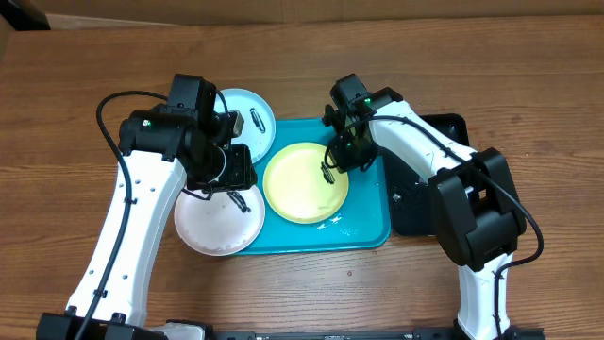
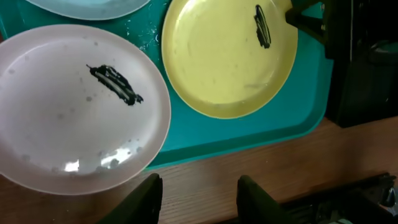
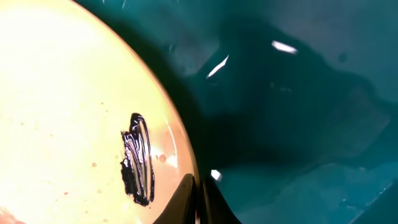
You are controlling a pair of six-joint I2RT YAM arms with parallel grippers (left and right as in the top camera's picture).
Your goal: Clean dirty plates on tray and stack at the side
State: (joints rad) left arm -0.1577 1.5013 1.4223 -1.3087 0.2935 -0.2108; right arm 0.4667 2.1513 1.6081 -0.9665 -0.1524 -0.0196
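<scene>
Plainly we are only starting: the yellow plate (image 1: 304, 181) and white plate (image 1: 215, 222) lie smeared on the tray (image 1: 363, 231), the blue plate (image 1: 250, 118) at its far left, nothing stacked, our right gripper (image 3: 198, 199) with fingers together at the yellow rim, our left gripper (image 2: 199, 186) apart and empty.

You see the yellow plate (image 1: 305, 181) lying flat in the middle of the turquoise tray (image 1: 363, 222), with a dark smear near its right rim. The white plate (image 1: 215, 225), also smeared, overhangs the tray's front-left corner. The light blue plate (image 1: 250, 118) overhangs the back-left corner.
</scene>
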